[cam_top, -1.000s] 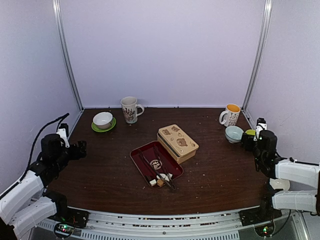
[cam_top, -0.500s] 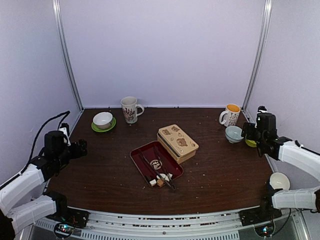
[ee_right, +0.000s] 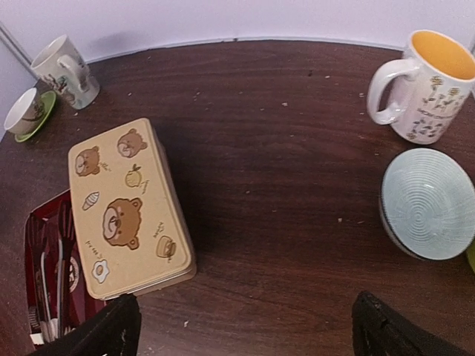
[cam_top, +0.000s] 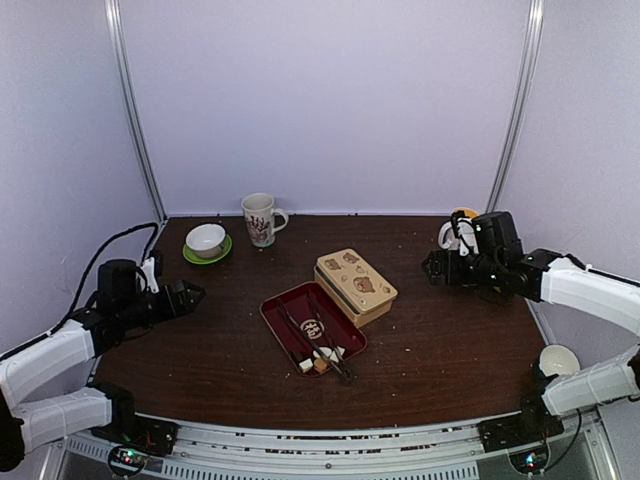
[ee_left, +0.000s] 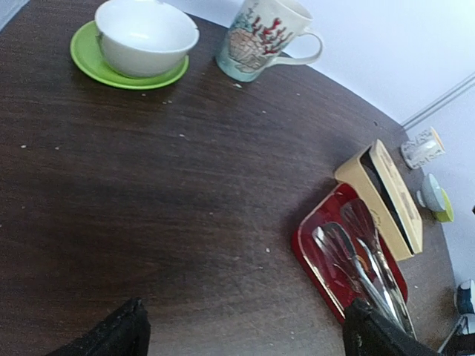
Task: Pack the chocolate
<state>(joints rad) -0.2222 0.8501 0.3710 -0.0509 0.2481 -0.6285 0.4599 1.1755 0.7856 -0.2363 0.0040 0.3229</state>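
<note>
The chocolate (cam_top: 320, 362), a few tiny cream and light brown cubes, lies at the near end of the red tray (cam_top: 283, 312) in the top view. It does not show clearly in either wrist view. The closed tan tin (cam_top: 355, 284) with bear drawings stands against the tray's right side. My left gripper (cam_top: 190, 293) is open and empty over bare table, well left of the tray (ee_left: 306, 236). My right gripper (cam_top: 432, 268) is open and empty, right of the tin (ee_right: 126, 208).
Metal tongs (ee_left: 356, 259) lie in the tray. A white bowl on a green saucer (cam_top: 206, 241) and a patterned mug (cam_top: 260, 219) stand at the back left. A yellow-lined mug (ee_right: 427, 89) and a pale blue bowl (ee_right: 430, 215) sit at the right. A white bowl (cam_top: 558, 360) stands beyond the table's right edge.
Both arms have swung inward over the table. The right gripper moved left past the blue bowl toward the tin. The left gripper reached right toward the tray. Nothing on the table moved.
</note>
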